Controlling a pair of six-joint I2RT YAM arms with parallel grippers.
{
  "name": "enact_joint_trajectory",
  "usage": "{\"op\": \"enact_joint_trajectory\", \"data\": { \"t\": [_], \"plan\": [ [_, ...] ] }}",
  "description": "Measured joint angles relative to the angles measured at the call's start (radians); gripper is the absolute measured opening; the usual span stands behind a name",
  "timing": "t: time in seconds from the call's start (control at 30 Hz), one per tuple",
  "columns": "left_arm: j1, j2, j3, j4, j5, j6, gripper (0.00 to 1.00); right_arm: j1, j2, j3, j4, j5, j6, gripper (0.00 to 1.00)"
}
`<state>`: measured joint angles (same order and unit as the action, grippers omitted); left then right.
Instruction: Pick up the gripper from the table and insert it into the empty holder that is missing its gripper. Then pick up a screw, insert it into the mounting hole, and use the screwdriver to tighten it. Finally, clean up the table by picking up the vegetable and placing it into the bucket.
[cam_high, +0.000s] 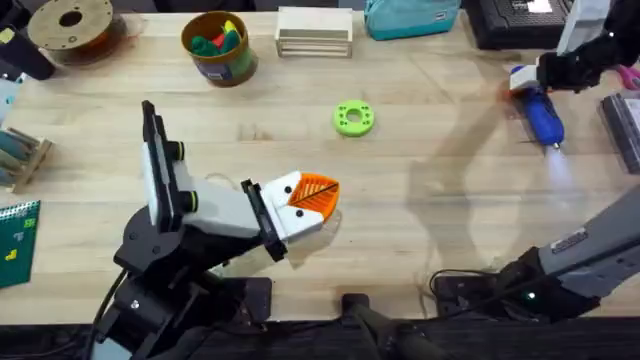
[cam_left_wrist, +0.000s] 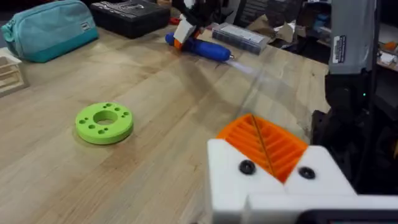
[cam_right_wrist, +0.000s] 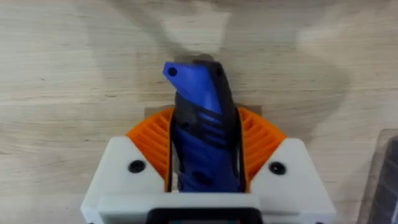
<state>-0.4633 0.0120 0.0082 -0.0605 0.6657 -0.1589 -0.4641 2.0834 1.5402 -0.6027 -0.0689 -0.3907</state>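
Pale wooden surface: right gripper (cam_right_wrist: 205, 186) jaws pinch the screwdriver (cam_high: 541, 110) near the right edge; left gripper (cam_high: 318, 195) jaws pressed together. Lift straight, bit clear.

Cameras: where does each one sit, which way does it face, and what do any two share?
Overhead: above the arm bases, looking down and forward over the table; left tool and right tool show.
Left wrist: on the left arm, looking across the table at the green ring; own white-and-orange fingers at the bottom edge.
Right wrist: looking down at the tabletop; own fingers clamp the screwdriver.
Shared: overhead and left wrist both show the ring and the screwdriver.
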Motion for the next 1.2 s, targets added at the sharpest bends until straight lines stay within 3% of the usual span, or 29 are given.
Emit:
{"op": "enact_joint_trajectory", "data": {
  "t": [0.07, 0.13, 0.17, 0.57, 0.73, 0.97, 1.2],
  "plan": [
    [0.000, 0.000, 0.000, 0.000, 0.000, 0.000, 0.005, 0.000, 0.000, 0.000, 0.001, 0.001, -0.005, 0.332],
    [0.000, 0.000, 0.000, 0.000, 0.000, 0.000, 0.005, 0.000, 0.001, 0.000, 0.003, 0.008, -0.010, 0.077],
    [0.000, 0.000, 0.000, 0.000, 0.000, 0.000, 0.005, 0.000, 0.001, 0.003, 0.002, 0.008, -0.006, 0.034],
    [0.000, 0.000, 0.000, 0.000, 0.000, 0.000, 0.005, 0.000, -0.002, 0.006, -0.007, 0.012, -0.005, 0.033],
    [0.000, 0.000, 0.000, 0.000, 0.000, 0.000, 0.005, 0.000, -0.058, 0.006, -0.027, 0.012, 0.011, 0.033],
    [0.000, 0.000, 0.000, 0.000, 0.000, 0.000, 0.005, 0.011, -0.459, 0.006, -0.074, 0.012, 0.101, 0.033],
    [0.000, 0.000, 0.000, 0.000, 0.000, 0.000, 0.005, 0.040, -0.645, -0.081, -0.042, 0.017, 0.151, 0.033]
  ]
}}
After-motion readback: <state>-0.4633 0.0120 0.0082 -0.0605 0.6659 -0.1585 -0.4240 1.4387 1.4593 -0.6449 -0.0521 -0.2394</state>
